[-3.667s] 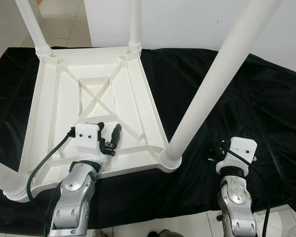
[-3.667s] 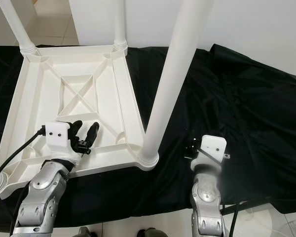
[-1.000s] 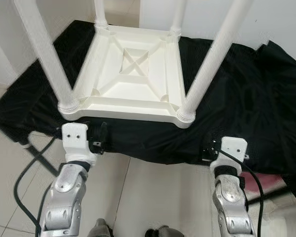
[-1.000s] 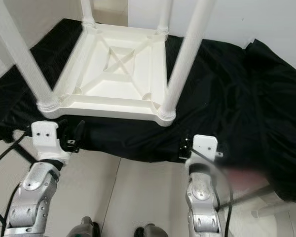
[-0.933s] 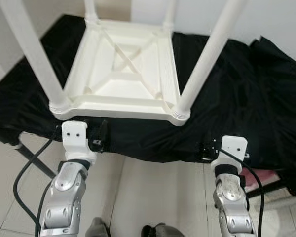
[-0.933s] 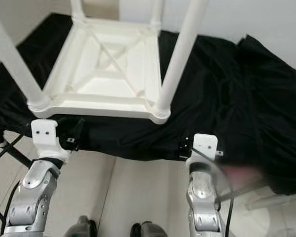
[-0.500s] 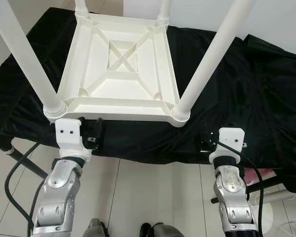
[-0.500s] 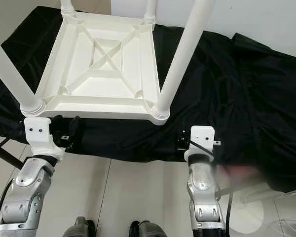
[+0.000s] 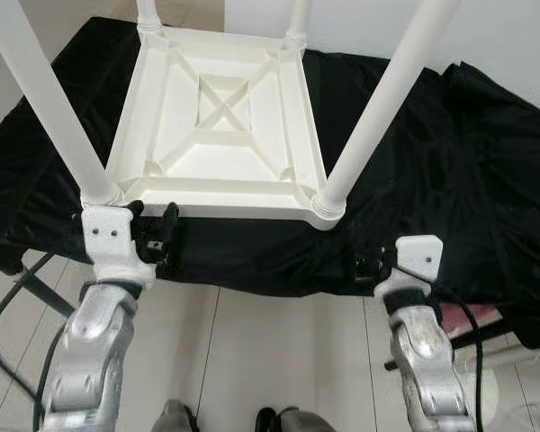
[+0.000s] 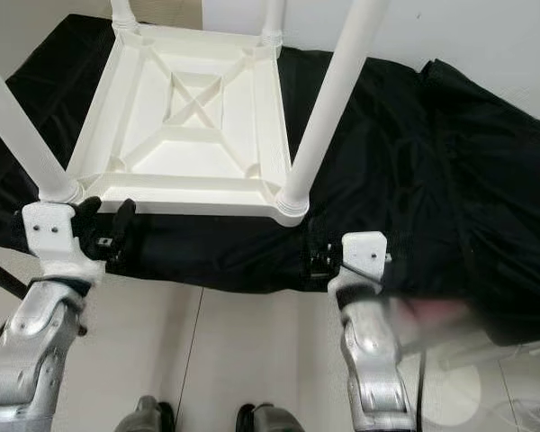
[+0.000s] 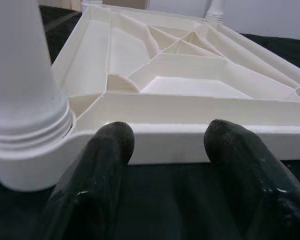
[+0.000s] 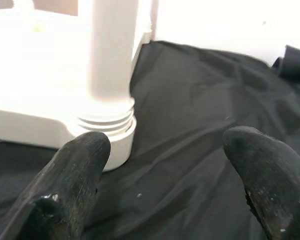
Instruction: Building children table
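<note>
From my feed, a black cloth (image 9: 450,162) drapes the whole table; past its near edge I see pale floor tiles (image 9: 279,360), and a dark cable (image 9: 4,306) loops by the left arm. A white wall (image 10: 468,36) rises behind.

The children table (image 9: 225,126) lies upside down on the cloth, toward the robot's left, ribbed underside up with an X-brace at the centre. Its four legs (image 9: 382,99) stand upward, and the two near ones cross my head view and hide part of the cloth behind them. Its top looks nearly square, so I cannot name a long axis with confidence.

The left pincer (image 9: 153,229) sits at the near left corner, fingers (image 11: 107,155) apart, tips just short of the rim as far as I can judge. The right pincer (image 10: 322,256) hovers over the cloth just beside the near right leg base (image 12: 107,125), fingers (image 12: 77,170) spread wide, holding nothing.
</note>
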`<state>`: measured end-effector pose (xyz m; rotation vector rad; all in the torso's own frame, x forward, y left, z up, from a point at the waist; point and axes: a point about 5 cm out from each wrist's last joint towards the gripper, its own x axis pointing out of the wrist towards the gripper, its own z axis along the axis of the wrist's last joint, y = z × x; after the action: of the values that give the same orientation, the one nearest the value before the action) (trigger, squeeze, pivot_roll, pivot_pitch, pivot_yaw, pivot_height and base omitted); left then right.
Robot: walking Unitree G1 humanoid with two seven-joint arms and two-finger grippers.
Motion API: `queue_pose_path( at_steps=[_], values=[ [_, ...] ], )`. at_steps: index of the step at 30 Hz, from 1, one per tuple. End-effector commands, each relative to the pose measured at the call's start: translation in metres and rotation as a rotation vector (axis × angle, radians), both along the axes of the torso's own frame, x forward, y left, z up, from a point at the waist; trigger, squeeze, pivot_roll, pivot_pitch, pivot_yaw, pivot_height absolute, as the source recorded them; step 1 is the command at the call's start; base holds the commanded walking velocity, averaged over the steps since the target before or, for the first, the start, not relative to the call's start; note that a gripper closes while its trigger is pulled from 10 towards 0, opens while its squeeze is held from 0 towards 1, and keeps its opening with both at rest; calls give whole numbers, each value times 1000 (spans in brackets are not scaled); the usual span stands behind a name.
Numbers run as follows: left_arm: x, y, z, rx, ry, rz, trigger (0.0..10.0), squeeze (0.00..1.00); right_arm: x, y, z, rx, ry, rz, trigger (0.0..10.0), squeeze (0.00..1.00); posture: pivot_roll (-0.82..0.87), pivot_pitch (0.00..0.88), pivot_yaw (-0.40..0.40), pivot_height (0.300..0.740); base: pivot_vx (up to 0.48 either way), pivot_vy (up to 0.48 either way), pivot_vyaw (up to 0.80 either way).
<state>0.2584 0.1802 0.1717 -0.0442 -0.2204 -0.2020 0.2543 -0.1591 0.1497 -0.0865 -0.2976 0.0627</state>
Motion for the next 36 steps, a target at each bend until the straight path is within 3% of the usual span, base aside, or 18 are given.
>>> queue_pose_path(
  at_steps=[1,5,7,8,11,17,21,23,24,29,36],
  values=[
    [-7,-9,-3,-4,17,-155,10000,0,-4,3,3,5,-5,77,10000,0,22,171,-84,740,0,0,0],
    [-10,-12,-4,-9,25,-204,10000,0,-2,6,5,5,-9,114,10000,0,24,172,-85,740,0,0,0],
    [-16,-22,-2,32,31,-339,10000,0,7,13,9,2,-15,157,10000,0,29,167,-85,740,0,0,0],
    [-16,-22,-2,32,31,-339,10000,0,7,13,9,2,-15,157,10000,0,29,167,-85,740,0,0,0],
    [-22,-32,-1,74,43,-482,10000,0,19,18,15,0,-31,180,10000,0,38,164,-88,740,0,0,0],
    [-33,-46,-1,117,73,-639,10000,0,34,18,23,28,-49,103,10000,0,47,156,-91,740,0,0,0],
    [-40,-63,2,140,86,-774,10000,0,47,26,29,58,-62,73,10000,0,47,146,-90,740,0,0,0],
    [-41,-65,3,143,90,-791,10000,0,49,27,30,60,-64,70,10000,0,46,142,-88,740,0,0,0],
    [-45,-70,2,198,117,-873,10000,0,55,29,33,67,-68,38,10000,0,49,142,-90,740,0,0,0],
    [-41,-72,4,216,122,-910,10000,0,62,33,37,83,-77,20,10000,0,43,138,-83,740,0,0,0],
    [-31,-87,19,197,62,-952,10000,0,85,43,52,78,-92,0,10000,0,41,134,-75,740,0,0,0]
  ],
)
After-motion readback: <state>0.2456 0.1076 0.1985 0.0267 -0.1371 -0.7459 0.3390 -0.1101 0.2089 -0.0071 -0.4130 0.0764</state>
